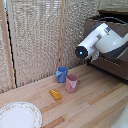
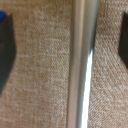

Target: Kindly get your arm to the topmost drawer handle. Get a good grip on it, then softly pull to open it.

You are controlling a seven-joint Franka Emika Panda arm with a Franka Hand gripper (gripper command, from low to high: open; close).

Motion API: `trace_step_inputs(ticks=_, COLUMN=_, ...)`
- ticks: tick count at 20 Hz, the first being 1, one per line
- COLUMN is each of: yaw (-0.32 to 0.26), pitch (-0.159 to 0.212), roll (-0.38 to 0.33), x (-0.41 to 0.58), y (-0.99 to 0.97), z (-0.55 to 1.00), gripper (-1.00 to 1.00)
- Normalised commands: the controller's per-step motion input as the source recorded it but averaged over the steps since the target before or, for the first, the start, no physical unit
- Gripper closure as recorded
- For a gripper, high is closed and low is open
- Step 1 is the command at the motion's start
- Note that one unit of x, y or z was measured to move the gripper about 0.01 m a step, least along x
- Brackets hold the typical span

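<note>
My gripper [image 2: 64, 50] is spread wide, one finger [image 2: 6, 55] on one side of the drawer handle [image 2: 82, 65], the other on the far side, bar running btwn them w/o touching. Risk: if I close off-centre, pads could slip off the slick bar. A skewed pull might jam the drawer [image 1: 111, 64].

Open gripper fingers [image 2: 7, 55] straddle the drawer handle [image 2: 82, 65], clear gaps either side. Nothing blocks the bar.
</note>
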Motion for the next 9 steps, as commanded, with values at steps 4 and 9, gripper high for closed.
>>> trace_step_inputs(ticks=4, yaw=-0.05, pitch=-0.069, roll=0.294, x=0.111, y=0.26, z=0.16, gripper=-1.0)
trace_step_inputs(ticks=9, yaw=-0.144, pitch=-0.109, roll=0.336, x=0.012, y=0.31, z=0.02, gripper=-1.0)
